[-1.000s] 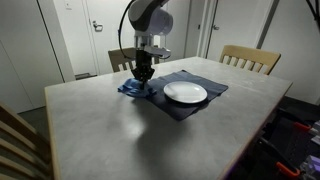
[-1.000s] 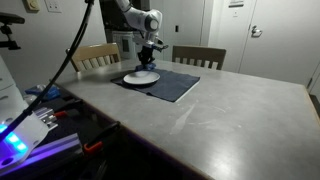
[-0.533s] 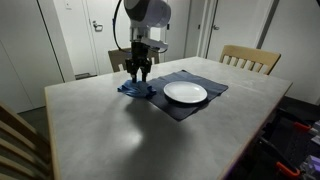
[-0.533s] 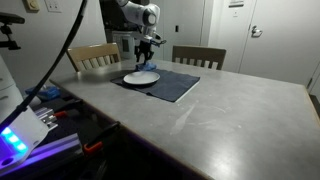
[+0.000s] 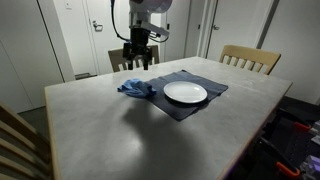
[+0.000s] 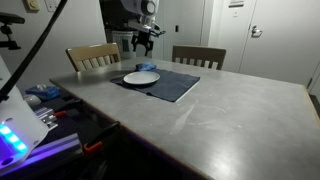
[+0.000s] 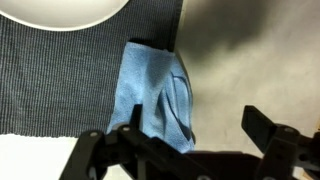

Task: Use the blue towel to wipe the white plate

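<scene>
My arm (image 5: 146, 14) hung vertical above the surface (image 5: 100, 135), jaws apart and empty. The blue towel (image 5: 135, 88) lay crumpled beneath, nine o'clock from the white plate (image 5: 185, 93), at the edge of the placemat (image 5: 196, 109); bare surface lay beyond.

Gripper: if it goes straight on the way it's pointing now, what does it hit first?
Most likely the blue towel. The gripper points down, open, above it. In the wrist view the towel sits off-centre under the fingers, so one finger may land on bare table instead.
</scene>
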`<state>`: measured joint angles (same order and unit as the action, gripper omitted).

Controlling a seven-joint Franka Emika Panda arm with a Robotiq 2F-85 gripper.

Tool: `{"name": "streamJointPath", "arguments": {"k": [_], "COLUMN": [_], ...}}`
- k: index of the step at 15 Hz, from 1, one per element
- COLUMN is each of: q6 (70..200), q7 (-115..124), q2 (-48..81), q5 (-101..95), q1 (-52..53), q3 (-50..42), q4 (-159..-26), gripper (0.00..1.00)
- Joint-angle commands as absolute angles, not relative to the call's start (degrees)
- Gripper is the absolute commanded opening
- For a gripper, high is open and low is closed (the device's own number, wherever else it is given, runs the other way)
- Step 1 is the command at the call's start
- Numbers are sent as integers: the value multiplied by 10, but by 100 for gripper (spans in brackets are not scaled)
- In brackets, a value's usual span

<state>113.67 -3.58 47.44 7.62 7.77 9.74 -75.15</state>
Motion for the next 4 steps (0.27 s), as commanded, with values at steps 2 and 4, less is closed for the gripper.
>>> {"name": "streamJointPath", "arguments": {"k": [2,4], "q6": [1127,1130], "q7": [-44,-52], "q2": [445,447], "q5": [95,99], "q1": [67,64], "q3": [101,103], "q4": [-784,-783], "gripper": [100,100]}}
